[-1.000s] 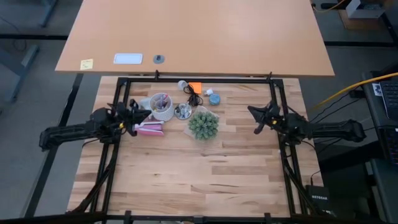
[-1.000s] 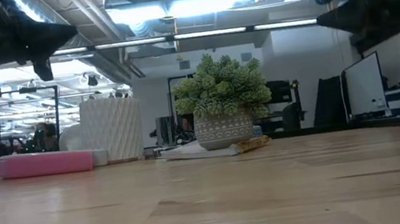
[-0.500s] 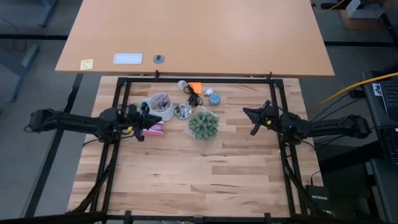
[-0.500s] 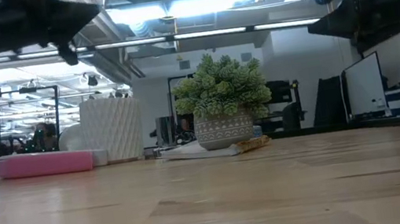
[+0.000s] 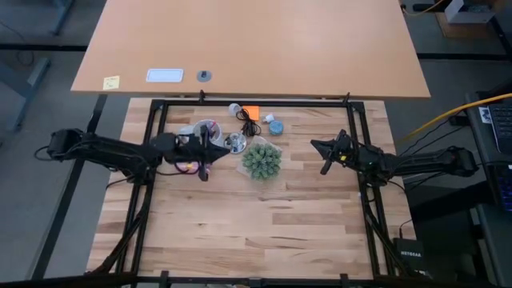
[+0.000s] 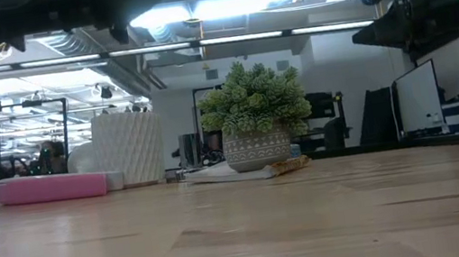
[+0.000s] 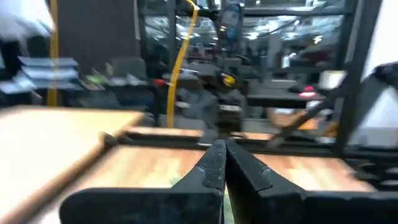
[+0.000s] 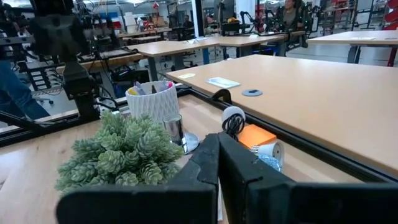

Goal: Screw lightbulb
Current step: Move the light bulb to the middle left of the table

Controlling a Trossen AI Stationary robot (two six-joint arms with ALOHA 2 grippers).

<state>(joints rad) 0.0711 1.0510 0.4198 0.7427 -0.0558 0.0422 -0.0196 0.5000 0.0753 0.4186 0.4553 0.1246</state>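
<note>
Spanning the whole scene is the pale wooden bench (image 5: 264,224), and everything here is placed by the potted plant (image 5: 262,159) standing on it.

The left arm reaches in toward the plant from its own side. The left hand (image 7: 222,154) is held above the bench just beside the plant, over the spot between the white cup and a pink case. Its two fingers are pressed together with nothing between them. The right hand (image 8: 217,144) hangs on the opposite side of the plant, well apart from it and clear of the bench. Its fingers are likewise closed on nothing.

The white cup (image 5: 210,133), ribbed and holding pens, stands near the plant on the left arm's side. The pink case (image 6: 50,187) lies flat beside that cup. A silvery round fitting (image 5: 235,143) sits between the cup and the plant, close to both.

The lightbulb (image 5: 234,109) rests on the bench behind the plant, near the far rail and apart from both hands. It is a small white frosted globe, with a loop of black cord (image 8: 233,126) lying in front of it. Its screw base cannot be made out. An orange note (image 5: 251,113) lies just beside it.
</note>
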